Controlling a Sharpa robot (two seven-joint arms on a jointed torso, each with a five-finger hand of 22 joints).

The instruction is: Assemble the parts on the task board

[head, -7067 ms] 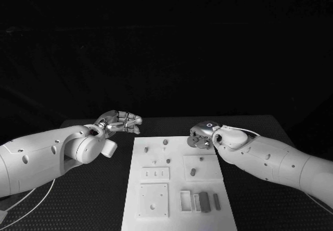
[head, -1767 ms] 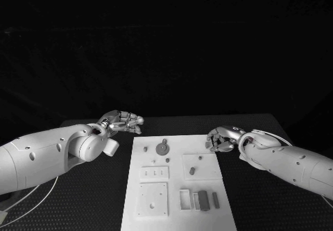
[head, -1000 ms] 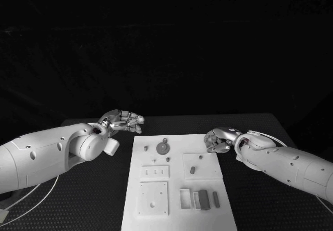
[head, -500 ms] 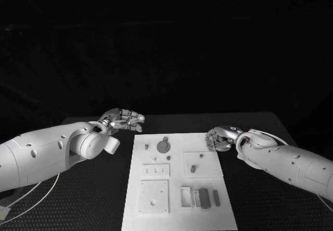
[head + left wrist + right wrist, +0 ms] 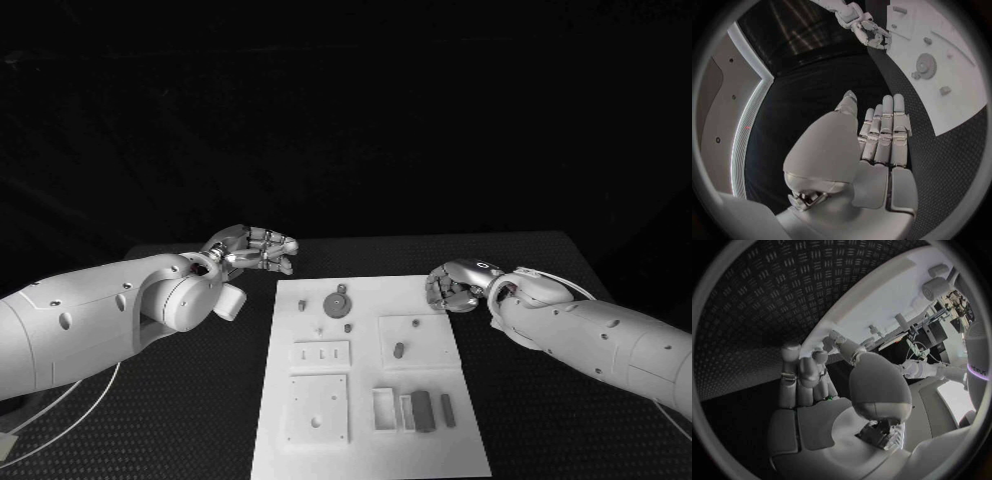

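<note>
My left hand (image 5: 257,251) hovers over the black textured desk (image 5: 173,420) just off the far left corner of the white rectangular task board (image 5: 368,455), fingers side by side and loosely curled, holding nothing. My right hand (image 5: 457,288) sits at the board's far right edge, fingers curled in; I can't tell if anything is in it, the palm is hidden. On the board: a round grey gear part (image 5: 338,305) near the far end, a small grey peg (image 5: 398,350) on a raised square plate, and dark grey block parts (image 5: 423,410) beside a white frame near me.
</note>
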